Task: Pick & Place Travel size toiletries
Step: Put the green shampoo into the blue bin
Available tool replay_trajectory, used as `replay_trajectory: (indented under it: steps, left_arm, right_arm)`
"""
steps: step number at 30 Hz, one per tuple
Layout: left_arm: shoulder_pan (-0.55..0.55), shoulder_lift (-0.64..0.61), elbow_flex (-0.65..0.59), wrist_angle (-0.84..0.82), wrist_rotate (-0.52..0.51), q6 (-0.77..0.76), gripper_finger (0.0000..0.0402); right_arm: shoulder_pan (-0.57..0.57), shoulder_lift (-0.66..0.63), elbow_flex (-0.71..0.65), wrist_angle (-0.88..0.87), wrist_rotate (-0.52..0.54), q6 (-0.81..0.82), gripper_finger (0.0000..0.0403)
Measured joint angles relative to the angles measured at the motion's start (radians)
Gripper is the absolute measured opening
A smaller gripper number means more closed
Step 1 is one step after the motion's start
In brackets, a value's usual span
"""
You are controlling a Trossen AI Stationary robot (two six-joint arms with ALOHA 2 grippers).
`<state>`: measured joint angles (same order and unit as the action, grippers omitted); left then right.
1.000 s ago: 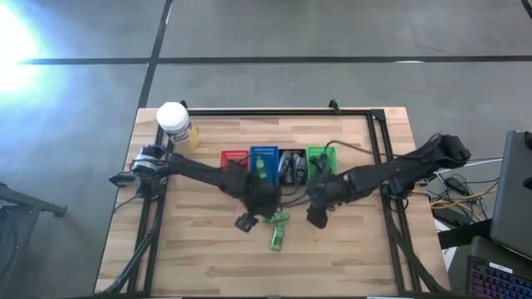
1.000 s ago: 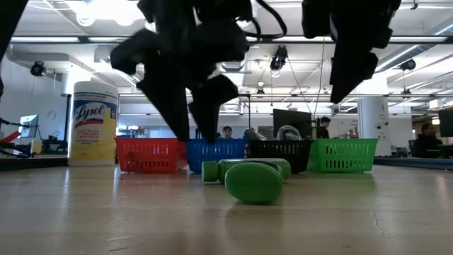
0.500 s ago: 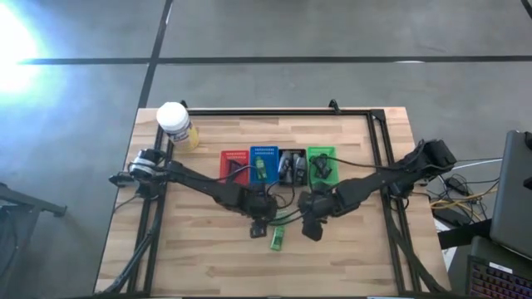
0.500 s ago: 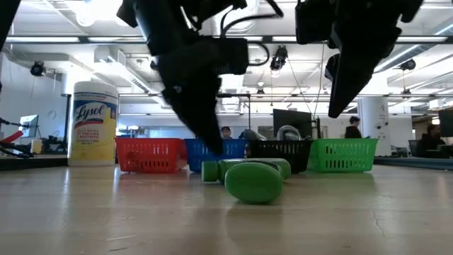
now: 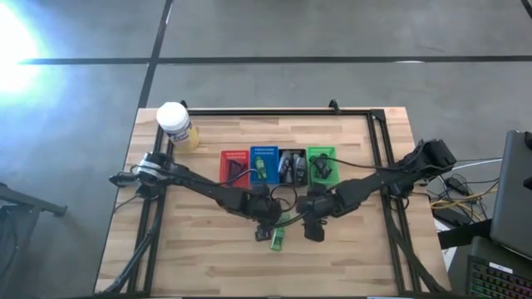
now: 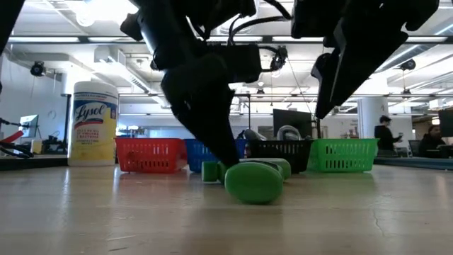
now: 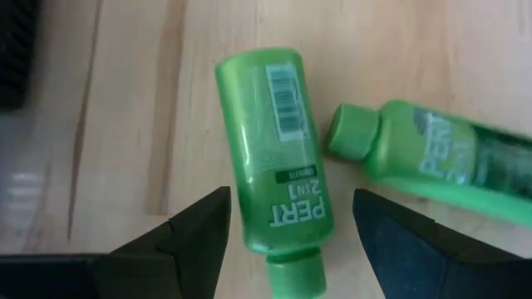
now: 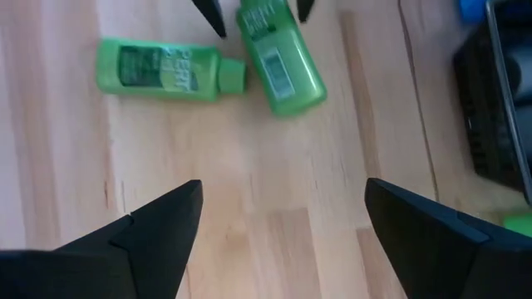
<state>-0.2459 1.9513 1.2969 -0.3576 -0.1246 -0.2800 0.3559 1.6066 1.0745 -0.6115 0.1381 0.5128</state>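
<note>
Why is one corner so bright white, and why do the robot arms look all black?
High view: glare off the floor washes out the top left corner. Low view: the ceiling lights shine from behind, so both arms show as dark shapes. Left wrist view: the second green bottle blurs toward the edge.

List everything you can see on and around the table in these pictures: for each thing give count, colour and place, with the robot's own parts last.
Green bottles: two, bright green, lying on the bare wood in front of the baskets; one between the left gripper's fingers, the second beside it.
Baskets: four in a row mid-table, red, blue, black, green.
Wipes canister: one, yellow with white cap, at the table's far left corner.
Table: one, light wood.
People: two, small, in the room behind.
Left gripper: open, straddling one bottle.
Right gripper: open, above bare wood nearby.
</note>
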Motion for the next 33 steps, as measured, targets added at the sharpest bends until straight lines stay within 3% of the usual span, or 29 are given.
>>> replay_trajectory:
  steps: [11,22,33]
  left_arm:
    - [0.009,0.049,-0.008,0.035,-0.001,0.023,0.0253]
    - [0.009,0.027,-0.010,0.012,-0.010,0.046,0.0158]
    - [0.002,-0.167,-0.011,-0.018,-0.088,0.097,0.0165]
  right_arm:
    - [0.000,0.016,-0.021,0.081,0.014,-0.190,0.0343]
    - [0.001,-0.026,-0.035,0.083,0.004,-0.186,0.0316]
    - [0.000,-0.159,-0.032,0.119,0.036,-0.161,0.0321]
